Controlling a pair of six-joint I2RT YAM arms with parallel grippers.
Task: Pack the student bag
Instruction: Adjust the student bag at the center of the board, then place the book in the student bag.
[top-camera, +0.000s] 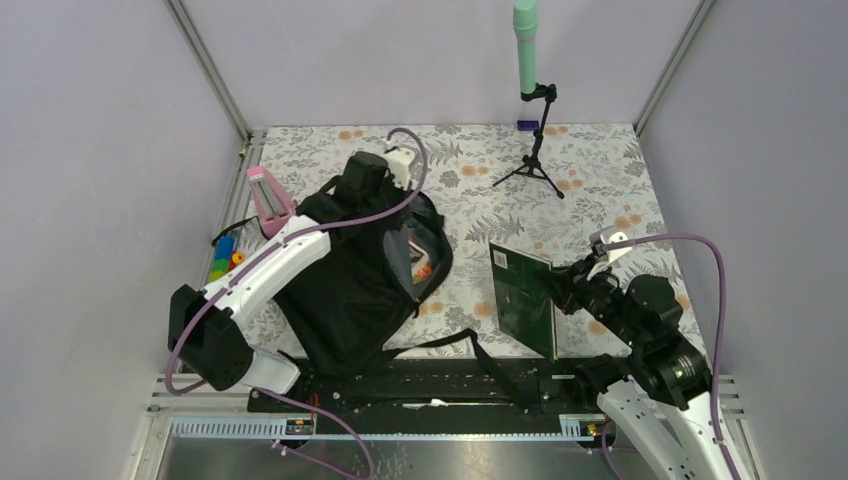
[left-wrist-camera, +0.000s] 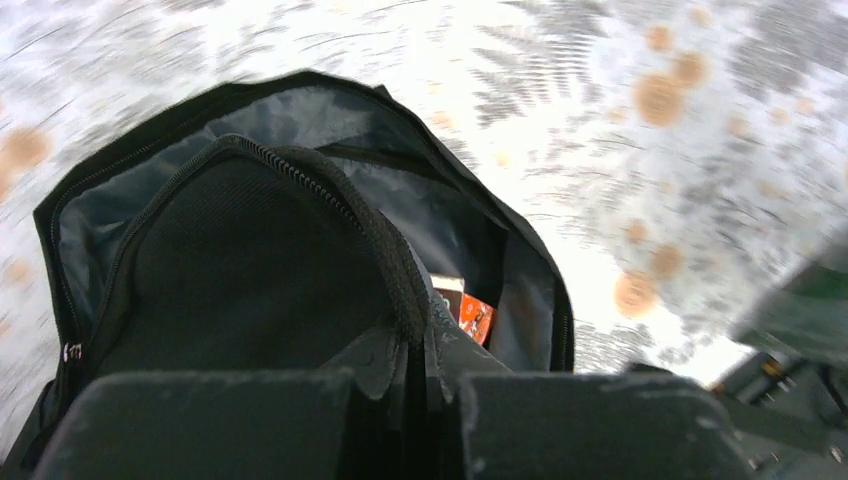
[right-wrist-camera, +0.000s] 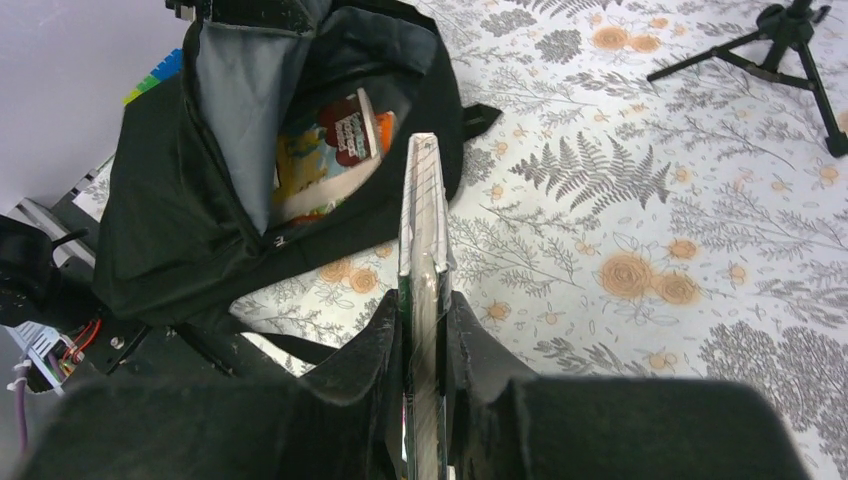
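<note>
Here, the large black soft fabric backpack (top-camera: 345, 295) lies left of centre on the floral-patterned worktop (top-camera: 600, 170), its mouth gaping open. The left tool (left-wrist-camera: 420, 345) is pressed together on the backpack's zippered flap edge. The right tool (right-wrist-camera: 424, 330) pinches a thin dark green book (top-camera: 523, 300), held upright just beside the backpack.

Large black soft fabric backpack (top-camera: 345, 295) lying slumped on floral counter (top-camera: 600, 190), left of centre. Main compartment unzipped, mouth turned right, grey lining exposed. Long black shoulder strap (top-camera: 468, 337) trailing across counter toward near edge.
</note>
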